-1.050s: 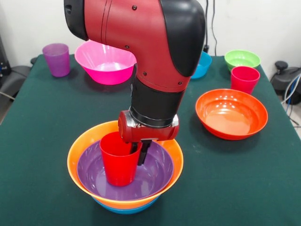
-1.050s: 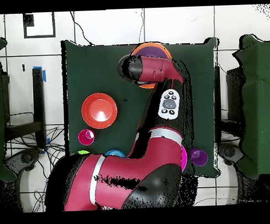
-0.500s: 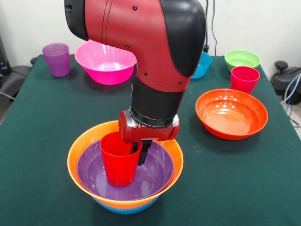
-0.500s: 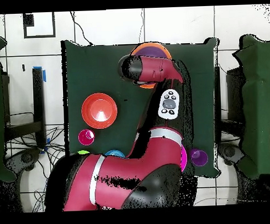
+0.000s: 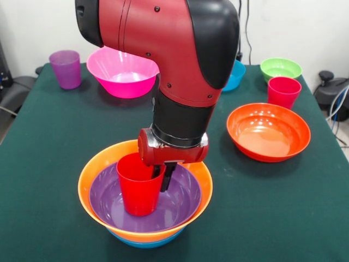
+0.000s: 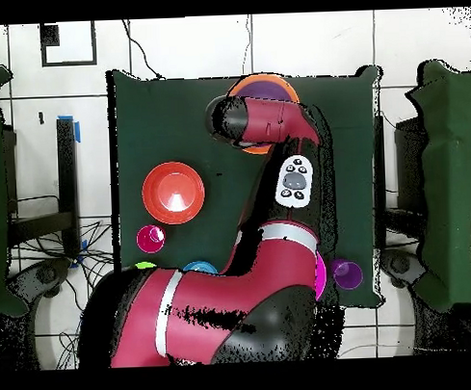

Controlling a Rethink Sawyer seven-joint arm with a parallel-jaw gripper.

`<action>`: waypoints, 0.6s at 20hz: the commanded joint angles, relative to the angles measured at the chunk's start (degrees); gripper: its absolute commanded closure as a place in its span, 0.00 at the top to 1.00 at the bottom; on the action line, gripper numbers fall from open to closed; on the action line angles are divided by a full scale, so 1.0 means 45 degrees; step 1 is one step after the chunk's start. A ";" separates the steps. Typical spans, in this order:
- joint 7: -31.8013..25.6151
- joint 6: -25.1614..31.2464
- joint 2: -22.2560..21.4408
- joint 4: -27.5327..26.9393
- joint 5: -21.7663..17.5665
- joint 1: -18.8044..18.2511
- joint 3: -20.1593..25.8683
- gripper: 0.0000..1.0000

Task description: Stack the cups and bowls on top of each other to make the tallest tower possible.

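A: Which way does the red cup point?

B: You see it upright, long axis vertical, mouth up, slightly tapered toward its base. It stands inside the purple bowl, which nests in the orange bowl, which nests in a blue bowl. This pile sits at the near edge of the counter in the front view, wider than tall.

A: And the gripper?

B: Its dark fingers point straight down at the cup's right rim, one seemingly inside the wall and one outside, narrowly set. You cannot tell for certain whether they press the wall.

A: What is hidden or hard to read?

B: The blue bowl shows only as a thin crescent under the orange one. In the overhead view the arm covers most of the pile; only an arc of orange and purple rim appears. The arm also cuts off the right side of the pink bowl and most of a second blue bowl.

A: How do the remaining pieces look?

B: All glossy plastic, mouths up. A translucent purple cup stands at the far left; a green bowl sits far right, a second red cup just in front of it, and a wide red-orange bowl nearer you.
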 commanded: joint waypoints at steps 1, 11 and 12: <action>0.0081 0.0611 0.0720 -0.0545 -0.0749 0.0391 0.1345 0.00; -0.0066 0.0495 0.0637 -0.0376 -0.0796 0.0301 0.1381 0.00; -0.0053 0.0499 0.0633 -0.0372 -0.0789 0.0301 0.1378 0.00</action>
